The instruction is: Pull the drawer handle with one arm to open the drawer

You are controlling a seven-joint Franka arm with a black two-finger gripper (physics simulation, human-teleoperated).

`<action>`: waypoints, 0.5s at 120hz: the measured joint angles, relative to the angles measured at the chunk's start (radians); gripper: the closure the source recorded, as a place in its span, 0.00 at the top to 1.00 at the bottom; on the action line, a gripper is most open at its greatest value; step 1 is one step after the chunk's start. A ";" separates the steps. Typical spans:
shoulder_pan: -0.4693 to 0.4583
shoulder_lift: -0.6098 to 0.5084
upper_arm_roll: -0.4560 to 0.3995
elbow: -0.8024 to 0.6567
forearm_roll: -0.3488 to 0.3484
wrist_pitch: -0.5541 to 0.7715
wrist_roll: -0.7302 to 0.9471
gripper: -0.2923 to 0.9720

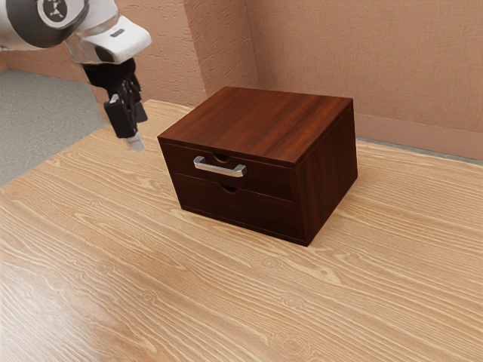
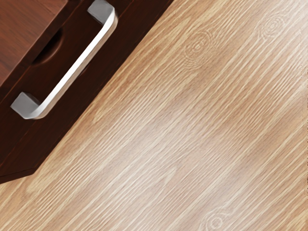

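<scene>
So, starting up front: a light wooden tabletop [image 1: 226, 302] with lots of bare grain, nothing else lying on it. Set on it a bit further back is a small dark-wood drawer chest [image 1: 260, 121] with two drawers. The top drawer [image 1: 264, 179] looks fully closed, sitting flush with the lower drawer [image 1: 241, 205]. A silver bar handle [image 1: 219, 167] is mounted across the top drawer's front, just under a little finger notch.

Behind that, toward the exterior view's left, the gripper [image 1: 133, 140] hangs above the table, pointed down and well apart from the handle. Whether it's apart or together honestly can't be made out here. A tan wall [image 1: 377, 53] closes things off at the back.

The approach isn't done yet, by the look of it. In the wrist view the handle [image 2: 72, 67] runs on a slant, so the hand should probably be turned until it's square to the bar. The bar is best grabbed at its middle, not near a post, and seated fully before any pulling. The pull should then be kept straight along the drawer's travel and slow, otherwise the whole chest could get dragged across the table.
</scene>
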 joint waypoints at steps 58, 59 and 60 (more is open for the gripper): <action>-0.136 -0.173 0.001 -0.374 0.079 0.174 0.090 0.77; -0.140 -0.182 0.001 -0.390 0.082 0.187 0.095 0.77; -0.143 -0.190 0.001 -0.404 0.084 0.199 0.099 0.77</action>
